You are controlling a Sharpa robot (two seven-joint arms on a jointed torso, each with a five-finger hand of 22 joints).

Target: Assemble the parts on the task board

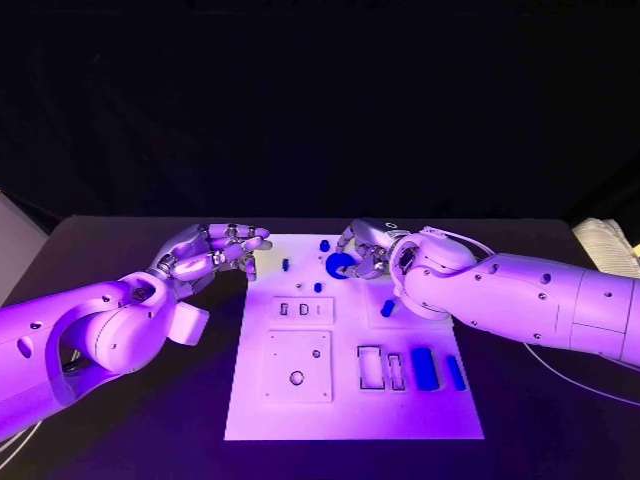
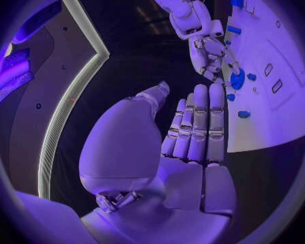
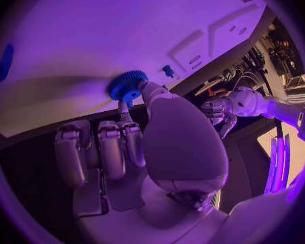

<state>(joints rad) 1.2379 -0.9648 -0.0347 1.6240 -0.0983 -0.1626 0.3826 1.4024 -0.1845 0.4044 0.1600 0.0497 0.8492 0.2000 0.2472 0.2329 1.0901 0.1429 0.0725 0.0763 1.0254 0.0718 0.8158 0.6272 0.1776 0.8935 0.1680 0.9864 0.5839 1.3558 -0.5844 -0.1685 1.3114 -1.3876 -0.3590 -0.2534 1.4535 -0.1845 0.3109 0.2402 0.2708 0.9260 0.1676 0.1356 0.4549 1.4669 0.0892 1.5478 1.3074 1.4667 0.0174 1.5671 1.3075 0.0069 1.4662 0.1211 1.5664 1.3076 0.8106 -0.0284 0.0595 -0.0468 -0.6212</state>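
Observation:
The white task board [image 1: 352, 405] lies mid-table with small blue parts on it. My right hand [image 1: 374, 248] hovers over the board's far end and pinches a round blue toothed knob [image 1: 340, 264] between thumb and a finger. In the right wrist view the knob [image 3: 128, 85] sits at the thumb's tip, close to the board [image 3: 91, 32]. My left hand [image 1: 214, 250] is off the board's far left corner, holding nothing; in the left wrist view its fingers [image 2: 196, 127] lie straight with the thumb apart. That view also shows the right hand [image 2: 210, 54] with the knob [image 2: 237, 80].
Small blue pegs [image 1: 323, 244] [image 1: 284, 265] [image 1: 317, 287] stand at the board's far end and a short piece [image 1: 388, 308] lies mid-board. Two long blue bars [image 1: 425, 368] [image 1: 456, 372] lie beside rectangular slots [image 1: 371, 367]. A pale rack [image 1: 606, 245] stands at the far right.

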